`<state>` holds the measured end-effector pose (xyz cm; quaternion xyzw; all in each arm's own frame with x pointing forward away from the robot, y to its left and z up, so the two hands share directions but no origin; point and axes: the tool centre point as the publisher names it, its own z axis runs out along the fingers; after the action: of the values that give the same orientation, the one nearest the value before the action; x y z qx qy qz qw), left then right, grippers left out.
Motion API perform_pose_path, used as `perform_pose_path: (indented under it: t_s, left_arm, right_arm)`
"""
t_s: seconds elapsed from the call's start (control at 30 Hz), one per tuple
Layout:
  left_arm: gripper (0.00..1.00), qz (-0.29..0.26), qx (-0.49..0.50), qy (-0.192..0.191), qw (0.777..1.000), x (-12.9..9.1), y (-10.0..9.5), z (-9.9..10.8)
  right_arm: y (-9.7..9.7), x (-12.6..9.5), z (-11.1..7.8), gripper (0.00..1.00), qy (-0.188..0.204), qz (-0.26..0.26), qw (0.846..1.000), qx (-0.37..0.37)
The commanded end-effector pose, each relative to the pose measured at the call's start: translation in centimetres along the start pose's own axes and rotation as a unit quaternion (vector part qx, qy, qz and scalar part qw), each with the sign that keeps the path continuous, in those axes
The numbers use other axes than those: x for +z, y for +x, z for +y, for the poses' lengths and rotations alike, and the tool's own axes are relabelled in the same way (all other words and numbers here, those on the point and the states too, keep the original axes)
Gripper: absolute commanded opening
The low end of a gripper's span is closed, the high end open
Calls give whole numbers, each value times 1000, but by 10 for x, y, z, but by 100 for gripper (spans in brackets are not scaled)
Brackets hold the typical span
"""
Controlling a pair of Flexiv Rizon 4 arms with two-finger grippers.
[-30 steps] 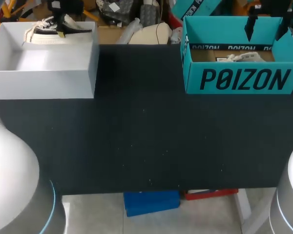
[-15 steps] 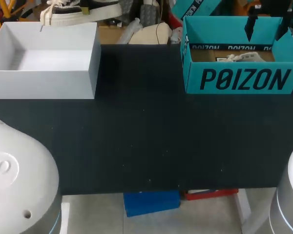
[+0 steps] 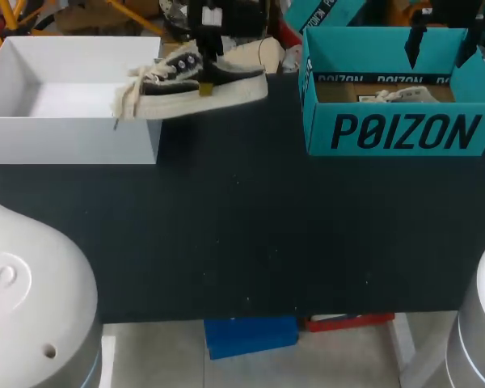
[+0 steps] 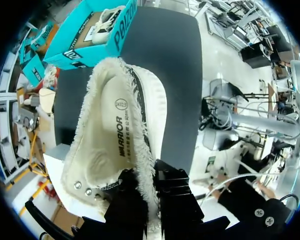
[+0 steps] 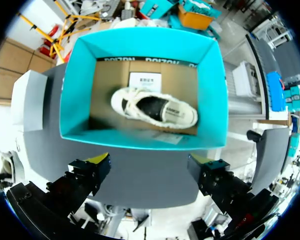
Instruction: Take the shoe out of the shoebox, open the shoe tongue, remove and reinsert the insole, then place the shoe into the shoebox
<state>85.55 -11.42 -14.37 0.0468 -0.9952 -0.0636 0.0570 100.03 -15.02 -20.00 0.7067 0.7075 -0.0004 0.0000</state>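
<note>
A cream low-top shoe point(image 3: 196, 86) with black trim and loose laces hangs in the air just right of the white shoebox point(image 3: 73, 133). My left gripper point(image 3: 208, 65) is shut on it from above. In the left wrist view the black fingers point(image 4: 166, 200) pinch the frayed collar of the shoe point(image 4: 115, 140), and its insole faces the camera. My right gripper point(image 3: 444, 42) hovers open over the teal shoebox point(image 3: 404, 133). In the right wrist view a second cream shoe point(image 5: 152, 107) lies inside the teal box point(image 5: 140, 137), ahead of the open right gripper point(image 5: 150, 161).
The white shoebox at the back left holds nothing that I can see. The teal box stands at the back right. The dark tabletop point(image 3: 250, 234) spreads across the middle and front.
My left gripper has lifted the shoe from the far corner of the white box and carried it right, past the box's right wall. The right arm has not moved.
</note>
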Motion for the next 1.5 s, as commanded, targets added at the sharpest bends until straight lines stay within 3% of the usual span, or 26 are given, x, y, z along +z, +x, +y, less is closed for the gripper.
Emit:
perform_pose_path:
  t_s: [0.03,0.27,0.57,0.7,0.93,1.43,1.47,1.5]
  left_arm:
    - [0,-239,5,6,971,42,77,-12]
    - [0,-261,4,-2,965,94,85,-23]
    - [0,-327,16,19,945,149,68,-40]
    - [0,-325,33,33,945,177,62,-53]
    - [0,-321,47,22,946,226,48,-76]
    - [0,-275,89,29,957,253,27,-110]
    - [39,-269,87,30,959,254,26,-110]
    - [100,-264,90,35,960,254,26,-110]
  right_arm:
    - [0,0,0,100,0,0,1000,0]
    - [0,0,0,100,0,0,1000,0]
    - [0,0,0,100,0,0,1000,0]
    - [0,0,0,100,0,0,1000,0]
    - [0,0,0,100,0,0,1000,0]
    - [0,0,0,100,0,0,1000,0]
    - [0,0,0,100,0,0,1000,0]
    - [0,0,0,100,0,0,1000,0]
